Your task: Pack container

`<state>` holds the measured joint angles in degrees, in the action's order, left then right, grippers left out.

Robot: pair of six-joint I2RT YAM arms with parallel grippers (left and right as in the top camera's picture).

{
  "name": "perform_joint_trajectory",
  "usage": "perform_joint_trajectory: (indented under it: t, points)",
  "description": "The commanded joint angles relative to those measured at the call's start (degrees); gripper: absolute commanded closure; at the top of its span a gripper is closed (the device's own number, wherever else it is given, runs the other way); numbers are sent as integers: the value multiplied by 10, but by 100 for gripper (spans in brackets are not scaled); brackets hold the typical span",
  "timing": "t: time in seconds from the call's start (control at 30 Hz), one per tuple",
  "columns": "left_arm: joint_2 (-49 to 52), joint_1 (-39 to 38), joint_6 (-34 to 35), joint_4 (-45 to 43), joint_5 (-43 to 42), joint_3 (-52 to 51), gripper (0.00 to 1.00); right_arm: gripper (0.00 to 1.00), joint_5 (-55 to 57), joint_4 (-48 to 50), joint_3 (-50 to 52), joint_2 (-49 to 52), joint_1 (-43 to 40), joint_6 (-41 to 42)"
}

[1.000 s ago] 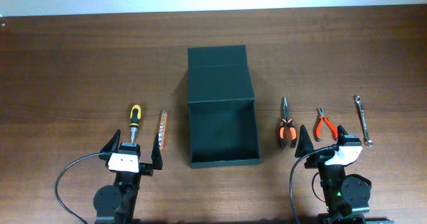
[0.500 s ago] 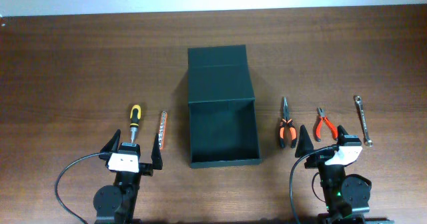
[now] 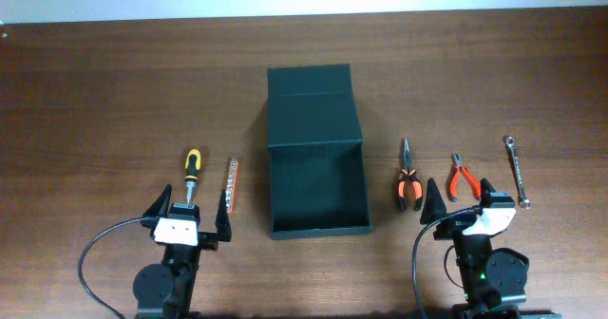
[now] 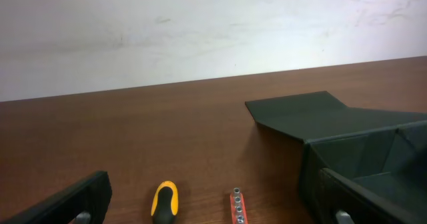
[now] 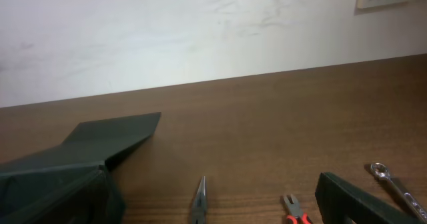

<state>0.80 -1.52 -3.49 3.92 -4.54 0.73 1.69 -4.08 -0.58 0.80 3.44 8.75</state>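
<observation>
1. The container (image 3: 318, 191) sat at the middle of the surface (image 3: 114, 101), between the two arms. It was open. Its flap lid (image 3: 310, 91) lay folded back flat on the far side, and the interior showed empty.
2. The left gripper (image 3: 192, 207) had its jaws spread wide and held nothing. It was parked at the near edge, just in front of the screwdriver (image 3: 191, 172) and the bit strip (image 3: 234, 184).
3. The right gripper (image 3: 461, 197) was likewise wide apart and empty. It sat just in front of the long-nose pliers (image 3: 409, 178) and the small pliers (image 3: 462, 177), with the wrench (image 3: 516, 170) to its outer side.
4. Handling, judged: the thin matte walls looked like rigid board. The container was probably light while empty and stiff at the corners, with walls that would flex mid-span under a pinch. The matte skin should not be slippery in the pads, but the whole box would likely slide on the wood if nudged.
5. Where to hold, judged: pinch over the rim of a side wall, close to a corner. For closing, take the free far edge of the flap lid, not the hinge crease.
6. Risk, judged: a tool knocked against a wall could shove the box, so steadying it with the other gripper seemed prudent.
</observation>
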Motion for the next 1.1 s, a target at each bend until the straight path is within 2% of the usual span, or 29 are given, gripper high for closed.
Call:
perform_joint_trajectory:
  t: [0.0, 0.4, 0.5, 0.57, 0.7, 0.8, 0.93, 1.07]
  points:
    - [-4, 3, -7, 2, -4, -2, 1, 1, 9, -4, 3, -6, 3, -3]
    - [-4, 3, -7, 2, -4, -2, 1, 1, 10, -1, 3, -6, 3, -3]
    - [-4, 3, -7, 2, -4, -2, 1, 1, 4, 8, -3, -6, 3, 41]
    - [-4, 3, -7, 2, -4, -2, 1, 1, -2, 4, -16, -6, 3, 42]
    - [-4, 3, -7, 2, -4, -2, 1, 1, -7, -42, -109, 3, 3, 13]
    - [-4, 3, -7, 2, -4, -2, 1, 1, 68, -125, -205, 35, 3, -2]
    - [-4, 3, -7, 2, -4, -2, 1, 1, 191, -279, -363, 132, 3, -30]
    - [-4, 3, -7, 2, -4, -2, 1, 1, 202, -398, -526, 254, 3, -30]
